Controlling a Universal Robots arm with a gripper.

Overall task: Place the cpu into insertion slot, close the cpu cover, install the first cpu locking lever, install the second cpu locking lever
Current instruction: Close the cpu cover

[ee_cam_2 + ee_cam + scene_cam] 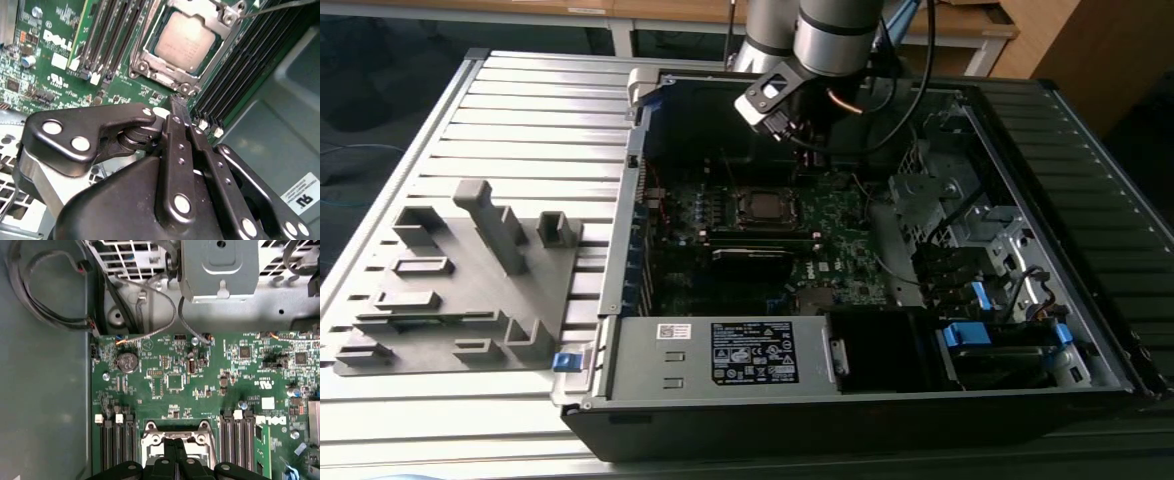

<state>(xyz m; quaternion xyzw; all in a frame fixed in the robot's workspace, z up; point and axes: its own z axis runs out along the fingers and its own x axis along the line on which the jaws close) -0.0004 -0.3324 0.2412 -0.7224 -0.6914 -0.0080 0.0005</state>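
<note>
The cpu (186, 41), a dull silver square, lies flat in its socket on the green motherboard. The cpu cover (223, 39), a thin metal frame, lies down around it, and the chip's top shows through its window. A thin metal lever rod (272, 7) runs off from the socket's corner. My gripper (178, 104) is shut with nothing between its black fingers, its tips just short of the socket's edge. In the exterior view the gripper (775, 122) hangs inside the open case above the board, behind the cpu (759, 206). In the first wrist view the fingertips (175, 444) overlap the socket frame (150, 432).
The open computer case (627, 250) lies on a slatted metal table. A power supply box (754, 352) with a white label fills its front. Memory slots (107, 35) flank the socket. A drive cage (220, 270) and loose cables (55, 315) sit beyond the board. A grey fixture (454, 280) stands at the exterior view's left.
</note>
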